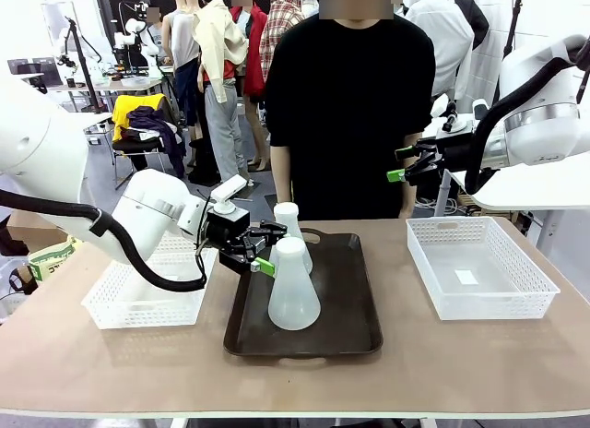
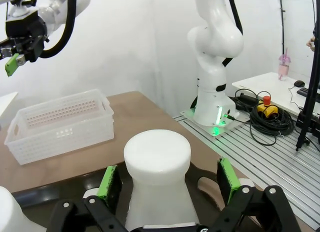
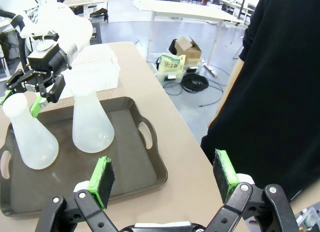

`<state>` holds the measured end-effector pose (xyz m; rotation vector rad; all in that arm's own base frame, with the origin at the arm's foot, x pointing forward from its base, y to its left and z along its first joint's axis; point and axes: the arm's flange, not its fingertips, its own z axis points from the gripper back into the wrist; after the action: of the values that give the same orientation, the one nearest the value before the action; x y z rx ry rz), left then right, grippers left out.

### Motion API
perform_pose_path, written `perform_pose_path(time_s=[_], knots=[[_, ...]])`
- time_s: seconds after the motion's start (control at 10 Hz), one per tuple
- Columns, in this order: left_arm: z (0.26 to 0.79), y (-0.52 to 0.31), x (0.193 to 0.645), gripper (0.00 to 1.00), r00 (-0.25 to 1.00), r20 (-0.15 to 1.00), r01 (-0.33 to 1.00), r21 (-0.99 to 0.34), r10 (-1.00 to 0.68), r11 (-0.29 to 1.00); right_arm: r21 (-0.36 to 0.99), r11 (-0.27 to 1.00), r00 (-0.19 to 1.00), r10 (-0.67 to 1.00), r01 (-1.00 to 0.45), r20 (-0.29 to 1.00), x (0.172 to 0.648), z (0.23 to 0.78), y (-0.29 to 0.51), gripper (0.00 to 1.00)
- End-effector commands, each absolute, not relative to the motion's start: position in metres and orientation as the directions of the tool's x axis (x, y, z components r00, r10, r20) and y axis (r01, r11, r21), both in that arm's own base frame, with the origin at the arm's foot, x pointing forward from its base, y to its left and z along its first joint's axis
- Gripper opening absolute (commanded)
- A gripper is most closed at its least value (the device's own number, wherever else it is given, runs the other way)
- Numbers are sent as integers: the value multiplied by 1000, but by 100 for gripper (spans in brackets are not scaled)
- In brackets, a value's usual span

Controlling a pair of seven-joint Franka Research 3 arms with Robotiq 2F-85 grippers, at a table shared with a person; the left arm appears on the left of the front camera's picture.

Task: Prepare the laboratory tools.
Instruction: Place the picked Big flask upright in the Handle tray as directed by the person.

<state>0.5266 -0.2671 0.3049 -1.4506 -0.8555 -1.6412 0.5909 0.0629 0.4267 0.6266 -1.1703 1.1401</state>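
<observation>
While the left gripper (image 2: 169, 184) straddles the near conical flask's (image 1: 293, 290) neck, fingers wide and unclosed, light slippery plastic favours gripping there.

The front camera looks across the table (image 1: 479, 363) toward the person. The left wrist camera sits close over a flask (image 2: 157, 177) (neck between its fingers). The right wrist camera looks down from higher, sharing the dark tray (image 3: 135, 162).

Two flasks (image 1: 293, 285) crowd the tray's (image 1: 346, 331) left half; its right half lies free.
</observation>
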Motion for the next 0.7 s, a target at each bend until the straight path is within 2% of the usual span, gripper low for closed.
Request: perform_pose_path(time_s=[0.0,0.6], knots=[[306,-267,526,100,-56,993,875,-3,-107,-484,-159,345,-26,360,-925,932,590,425,63,100],[306,-267,526,100,-56,993,875,-3,-107,-484,-159,345,-26,360,-925,932,590,425,63,100]])
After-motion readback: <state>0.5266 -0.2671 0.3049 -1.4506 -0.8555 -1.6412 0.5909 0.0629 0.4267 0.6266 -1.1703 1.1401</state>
